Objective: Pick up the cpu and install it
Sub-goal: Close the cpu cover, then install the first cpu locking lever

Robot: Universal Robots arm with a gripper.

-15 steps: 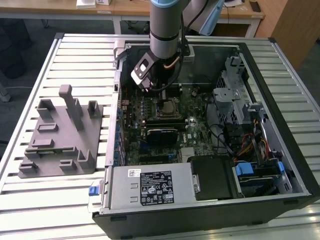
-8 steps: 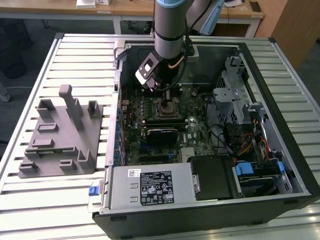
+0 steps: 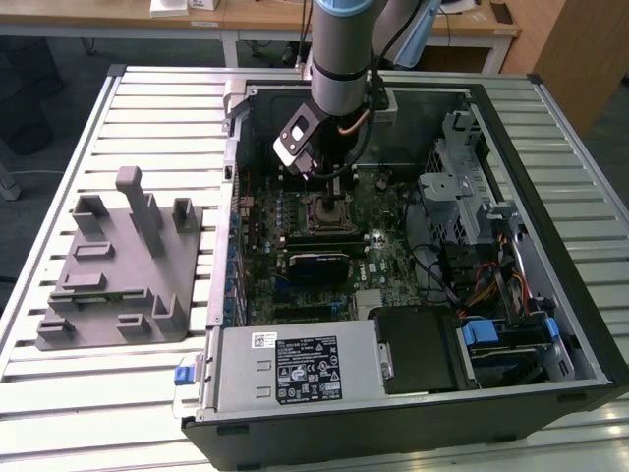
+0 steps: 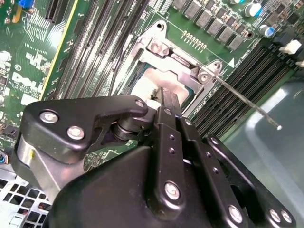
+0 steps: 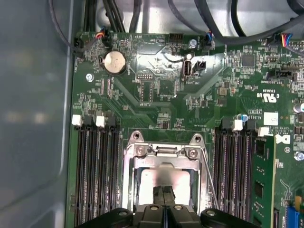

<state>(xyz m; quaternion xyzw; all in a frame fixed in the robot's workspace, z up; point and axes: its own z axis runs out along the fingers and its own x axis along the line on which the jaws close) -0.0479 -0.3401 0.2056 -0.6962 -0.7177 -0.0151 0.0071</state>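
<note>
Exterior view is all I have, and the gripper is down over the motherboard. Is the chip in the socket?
Observer: Yes. In the first wrist view the chip lies inside the socket frame, silver top showing.
Operator: And the gripper?
Observer: The gripper is closed right over the chip, not around it.
Operator: Where's the latch lever?
Observer: In the second wrist view the lever juts out from the frame's corner across the memory slots.

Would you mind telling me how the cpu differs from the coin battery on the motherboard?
The cpu is square; the coin battery is round. The cpu looks larger than the coin battery. The cpu lies inside the socket's metal frame beneath the gripper; the coin battery sits apart from the gripper, near the board's edge. Both are pale silver and lie flat on the motherboard.
</note>
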